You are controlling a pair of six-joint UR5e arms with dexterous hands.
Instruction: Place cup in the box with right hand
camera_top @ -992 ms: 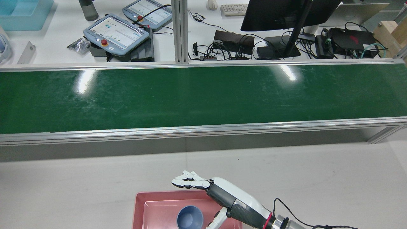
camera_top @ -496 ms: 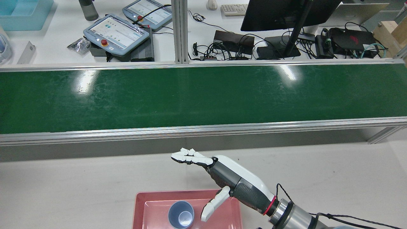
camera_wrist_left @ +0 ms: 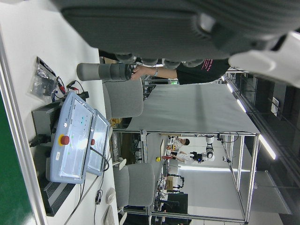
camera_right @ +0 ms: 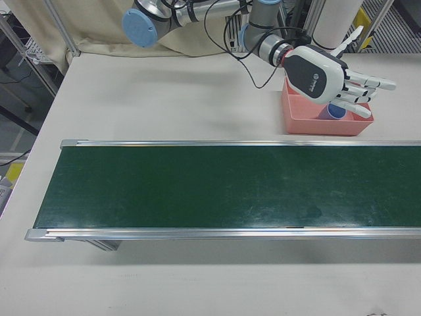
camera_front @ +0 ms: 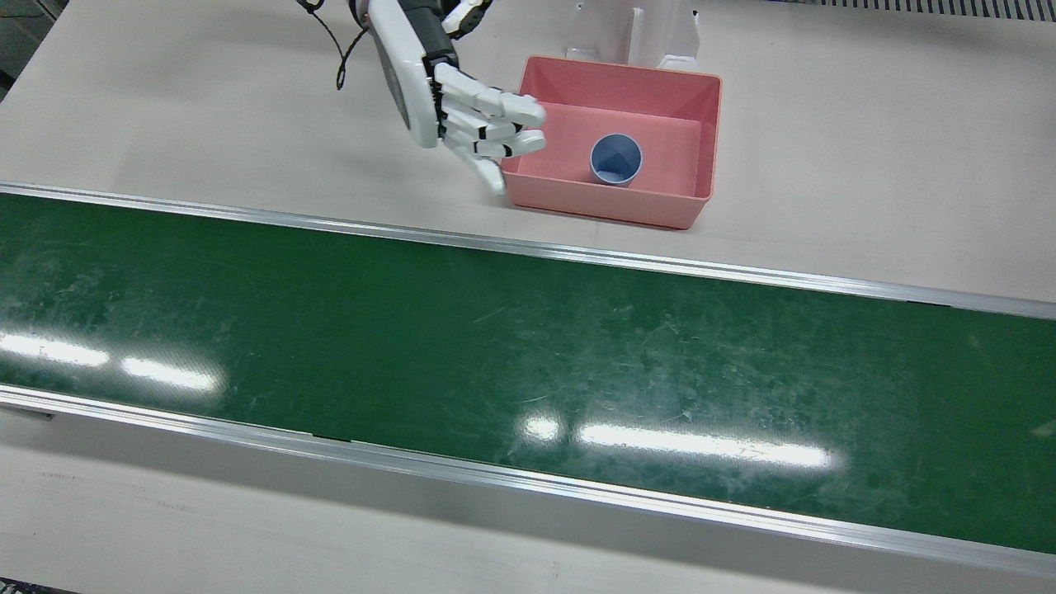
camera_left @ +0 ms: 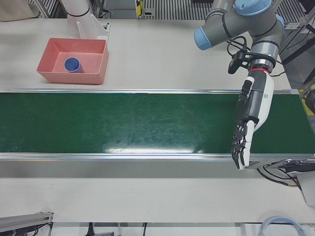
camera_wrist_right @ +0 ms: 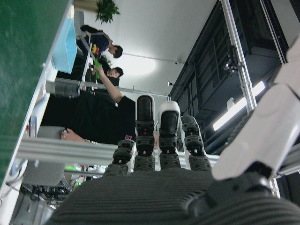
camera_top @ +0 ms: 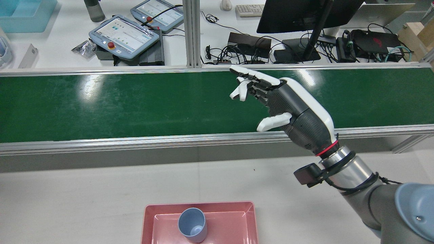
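The small blue plastic cup (camera_front: 615, 160) stands upright, mouth up, inside the shallow pink rectangular plastic box (camera_front: 705, 136) in the upper centre of the front view; it is judged light, rigid and smooth-walled, best taken around its side wall below the rim. The right hand (camera_front: 462, 107) hangs raised, just left of the box, fingers spread and holding nothing. The left hand (camera_left: 247, 123), far right in the left-front view, hangs empty and extended over the green conveyor belt (camera_front: 495, 346); nothing obstructs the box.

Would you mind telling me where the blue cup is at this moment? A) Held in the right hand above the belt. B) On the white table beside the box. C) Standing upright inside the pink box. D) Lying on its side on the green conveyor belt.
C: the blue cup stands upright, mouth up, inside the pink box, while the right hand is open and holds nothing.
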